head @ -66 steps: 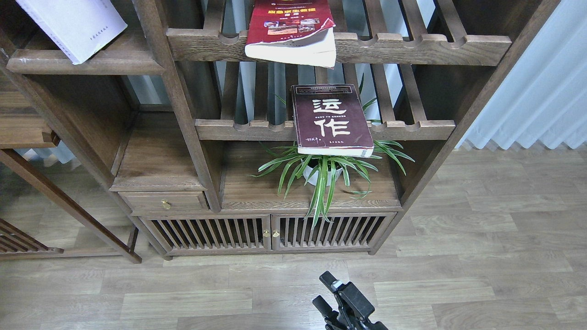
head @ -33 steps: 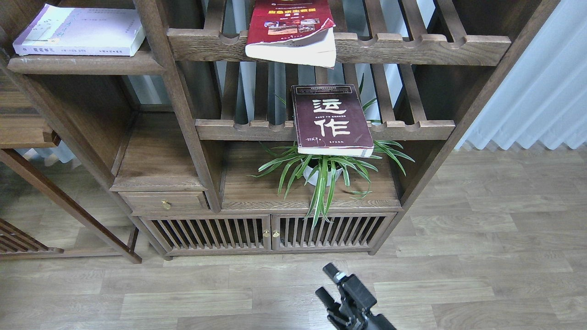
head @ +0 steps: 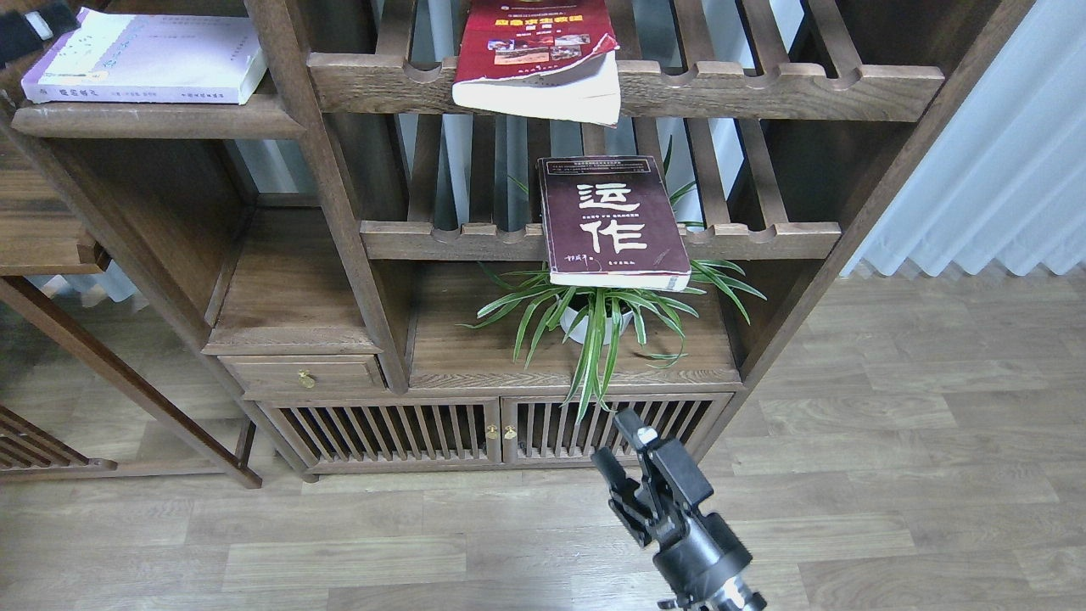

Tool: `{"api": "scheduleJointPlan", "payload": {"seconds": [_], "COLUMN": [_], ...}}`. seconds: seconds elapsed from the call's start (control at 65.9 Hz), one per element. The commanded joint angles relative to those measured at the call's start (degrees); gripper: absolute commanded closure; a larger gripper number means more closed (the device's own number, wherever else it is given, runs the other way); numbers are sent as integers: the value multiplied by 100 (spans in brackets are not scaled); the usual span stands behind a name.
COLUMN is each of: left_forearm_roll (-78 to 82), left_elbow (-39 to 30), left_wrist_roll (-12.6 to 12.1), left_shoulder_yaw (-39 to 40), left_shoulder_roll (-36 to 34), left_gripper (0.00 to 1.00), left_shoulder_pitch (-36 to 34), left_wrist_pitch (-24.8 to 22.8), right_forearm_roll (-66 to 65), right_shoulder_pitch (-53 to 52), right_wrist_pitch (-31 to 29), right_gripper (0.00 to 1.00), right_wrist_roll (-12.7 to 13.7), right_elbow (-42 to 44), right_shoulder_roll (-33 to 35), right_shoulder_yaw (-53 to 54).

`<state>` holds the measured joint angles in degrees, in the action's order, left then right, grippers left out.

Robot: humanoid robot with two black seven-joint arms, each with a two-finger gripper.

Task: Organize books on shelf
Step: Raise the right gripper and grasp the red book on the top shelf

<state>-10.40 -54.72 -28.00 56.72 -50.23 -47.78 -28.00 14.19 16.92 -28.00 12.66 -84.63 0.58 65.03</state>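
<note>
Right gripper (head: 621,441) fingers spread, empty, below maroon book (head: 612,219) (overhanging slatted rack (head: 764,240)); left gripper (head: 34,25) state unclear.

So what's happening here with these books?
A robot is sorting books. The pale book lies flat on the solid shelf at upper left. The red book and maroon book overhang slatted racks. The right gripper, open and empty, is below them; the left gripper barely shows beside the pale book.

Black right gripper (head: 626,450), two slim matte fingers, a small silver-white tip on one (the farther), blocky black body, round ribbed wrist collar, glossy dark casing below
</note>
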Motion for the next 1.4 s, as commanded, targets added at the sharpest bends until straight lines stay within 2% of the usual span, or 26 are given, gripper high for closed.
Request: {"api": "scheduleJointPlan", "payload": {"seconds": [0.0, 0.273, 0.379, 0.562, 0.622, 0.774, 0.88, 1.229, 1.381], "left_forearm_roll": [-32, -59, -68, -217, -358, -437, -437, -454, -454], "left_elbow": [-109, -452, -514, -514, -514, -514, -514, -452, -443], "left_wrist_roll": [0, 0, 0, 0, 0, 0, 0, 0, 0], "left_shoulder_yaw": [-3, 6, 67, 305, 358, 516, 753, 1561, 1641], "left_shoulder_roll": [13, 13, 22, 48, 118, 294, 417, 742, 865], "left_gripper": [25, 25, 24, 17, 17, 10, 10, 6, 6], "left_shoulder_pitch": [146, 770, 1008, 1544, 1799, 2255, 2563, 3547, 3750], "left_wrist_pitch": [0, 0, 0, 0, 0, 0, 0, 0, 0], "right_forearm_roll": [-13, -118, -136, -206, -311, -426, -470, -540, -558], "right_shoulder_pitch": [-207, -734, -1006, -1525, -1824, -2430, -2878, -3652, -4012], "right_wrist_pitch": [0, 0, 479, 646, 971, 2385, 2896, 3503, 3670], "right_gripper": [1, 2, 2, 1, 1, 1, 0, 1, 1], "right_wrist_roll": [-26, -246, -317, -361, -361, -457, -615, -677, -870], "right_elbow": [-264, -756, -765, -774, -739, -616, -554, -229, -185], "right_shoulder_roll": [-5, -58, -58, -58, -58, -58, -58, -58, -58], "right_shoulder_yaw": [71, 53, 53, -26, -26, -17, -52, -122, -193]}}
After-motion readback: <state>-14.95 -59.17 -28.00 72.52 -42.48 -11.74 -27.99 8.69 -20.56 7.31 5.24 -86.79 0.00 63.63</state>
